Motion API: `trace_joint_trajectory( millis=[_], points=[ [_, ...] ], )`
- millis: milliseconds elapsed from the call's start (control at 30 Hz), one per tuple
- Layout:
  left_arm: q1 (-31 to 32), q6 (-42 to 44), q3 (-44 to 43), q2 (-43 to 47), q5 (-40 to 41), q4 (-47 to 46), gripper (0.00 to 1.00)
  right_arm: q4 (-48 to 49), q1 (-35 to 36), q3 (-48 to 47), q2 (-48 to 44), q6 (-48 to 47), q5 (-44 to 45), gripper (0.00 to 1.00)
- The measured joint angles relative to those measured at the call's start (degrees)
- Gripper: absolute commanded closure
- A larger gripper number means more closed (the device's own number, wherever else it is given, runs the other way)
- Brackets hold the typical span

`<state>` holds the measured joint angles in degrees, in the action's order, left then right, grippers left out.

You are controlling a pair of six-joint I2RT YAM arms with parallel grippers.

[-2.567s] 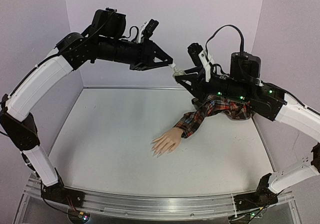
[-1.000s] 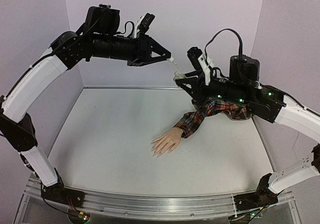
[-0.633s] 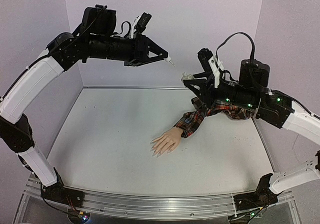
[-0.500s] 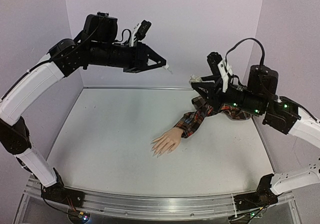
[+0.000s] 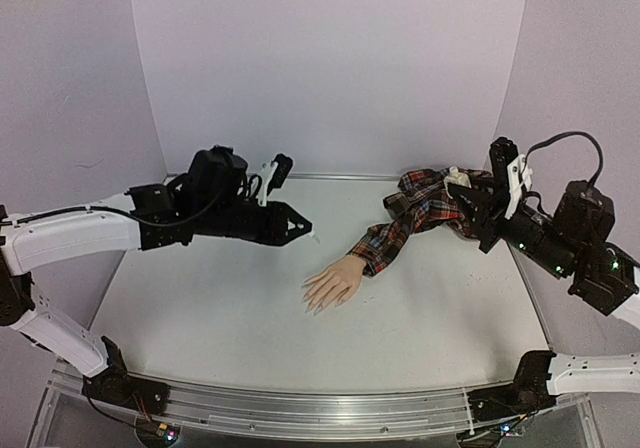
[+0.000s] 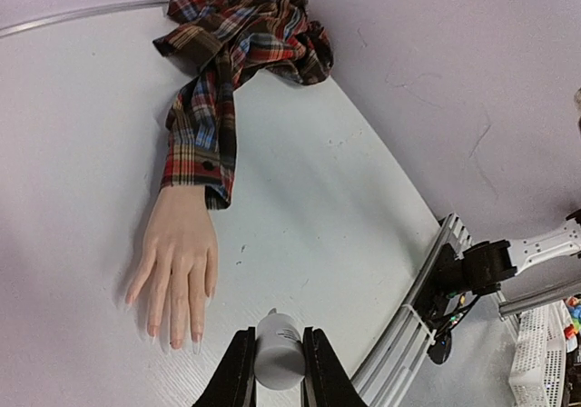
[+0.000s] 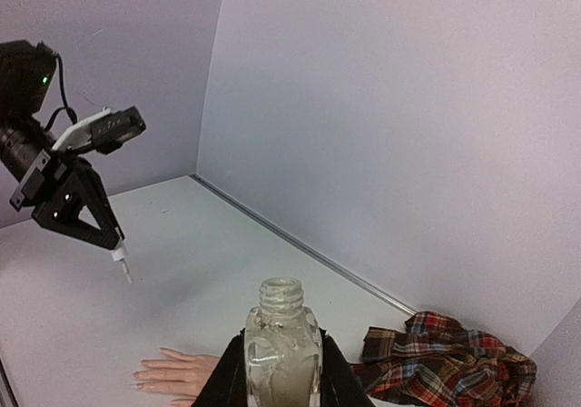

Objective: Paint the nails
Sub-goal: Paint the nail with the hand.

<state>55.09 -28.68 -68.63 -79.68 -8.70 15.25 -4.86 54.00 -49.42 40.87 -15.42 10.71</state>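
Observation:
The mannequin hand (image 5: 332, 284) lies palm down mid-table, fingers toward the near left. Its pale nails (image 5: 312, 305) show at the fingertips, and in the left wrist view (image 6: 172, 340). The red plaid sleeve (image 5: 420, 208) runs back right to a bunched heap. My left gripper (image 5: 298, 228) is shut on a white cap (image 6: 277, 352) whose brush (image 7: 123, 267) points down. It hovers above the table, left of and behind the hand. My right gripper (image 5: 468, 196) is shut on a clear open bottle (image 7: 283, 348), held upright over the bunched sleeve.
An aluminium rail (image 5: 320, 403) runs along the near table edge, with both arm bases on it. Pale walls close the back and sides. In the left wrist view, a white basket (image 6: 536, 371) stands off the table past the rail.

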Motion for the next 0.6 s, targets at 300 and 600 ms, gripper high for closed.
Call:
trace_joint_trajectory(
  millis=[300, 600],
  points=[
    [7.5, -6.2, 16.8, -2.2, 8.0, -15.5, 1.0, -1.4, -0.1, 2.5, -4.0, -1.6, 3.7, 1.0],
    [11.5, -15.2, 21.7, -5.0, 17.7, -21.5, 1.0, -2.4, -0.1, 2.5, -3.9, -2.4, 4.0, 1.0]
  ],
)
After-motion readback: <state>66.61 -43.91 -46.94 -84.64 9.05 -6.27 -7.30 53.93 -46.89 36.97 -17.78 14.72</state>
